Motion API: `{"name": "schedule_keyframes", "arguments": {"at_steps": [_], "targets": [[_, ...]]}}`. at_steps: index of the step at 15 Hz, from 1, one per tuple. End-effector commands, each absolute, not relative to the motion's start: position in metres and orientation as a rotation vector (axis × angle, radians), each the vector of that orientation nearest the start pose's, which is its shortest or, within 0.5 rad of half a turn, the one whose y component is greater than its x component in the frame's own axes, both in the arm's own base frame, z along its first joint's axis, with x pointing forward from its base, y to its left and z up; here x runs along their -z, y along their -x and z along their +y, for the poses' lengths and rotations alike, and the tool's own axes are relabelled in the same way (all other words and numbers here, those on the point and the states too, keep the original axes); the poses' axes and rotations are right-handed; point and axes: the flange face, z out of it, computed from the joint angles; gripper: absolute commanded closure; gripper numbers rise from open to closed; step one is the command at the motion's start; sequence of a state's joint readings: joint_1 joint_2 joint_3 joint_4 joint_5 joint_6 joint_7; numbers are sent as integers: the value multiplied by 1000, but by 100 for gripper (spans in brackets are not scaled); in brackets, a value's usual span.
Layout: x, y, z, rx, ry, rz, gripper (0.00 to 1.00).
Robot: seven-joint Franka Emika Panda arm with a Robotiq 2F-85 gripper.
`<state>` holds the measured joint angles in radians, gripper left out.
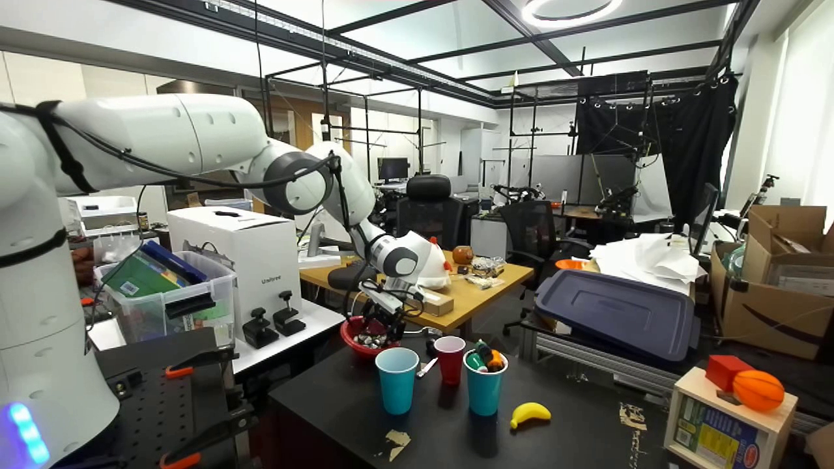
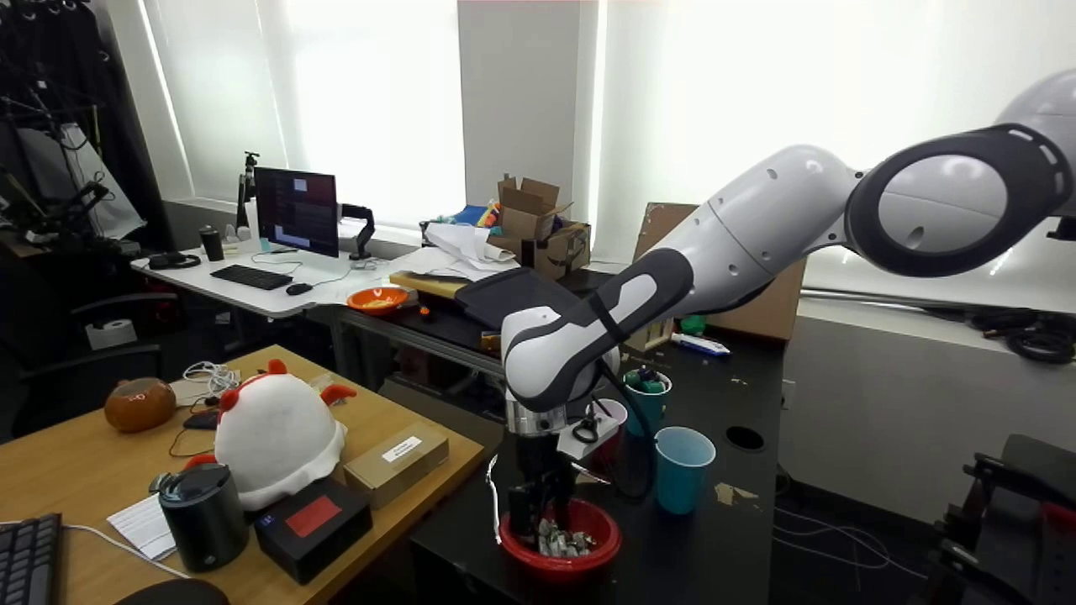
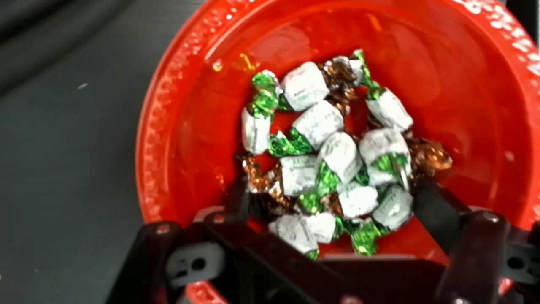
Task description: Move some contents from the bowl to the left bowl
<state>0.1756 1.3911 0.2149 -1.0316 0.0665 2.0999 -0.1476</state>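
Downward, the arm (image 2: 740, 227) points its tool (image 3: 331, 198) into the red bowl (image 3: 156, 126), jaws wide apart, holding nothing.

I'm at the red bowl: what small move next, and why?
Probably close the gripper gently: its open fingers reach into the red bowl and appear to straddle several wrapped candies, so closing should catch a few. Their exact depth among the candies is hard to judge.
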Motion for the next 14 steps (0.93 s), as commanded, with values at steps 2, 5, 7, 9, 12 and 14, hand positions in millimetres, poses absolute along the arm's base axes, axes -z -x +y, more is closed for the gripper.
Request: {"name": "schedule_keyframes", "arguments": {"at_steps": [2,5,7,9,12,14], "targets": [[55,-662,235,-505,2760,-453,0],[54,-666,238,-494,2763,-448,25],[53,-670,240,-475,2779,-448,34],[44,-670,240,-461,2784,-449,51],[40,-673,241,-451,2792,-452,72],[37,-678,240,-428,2813,-448,87]]}}
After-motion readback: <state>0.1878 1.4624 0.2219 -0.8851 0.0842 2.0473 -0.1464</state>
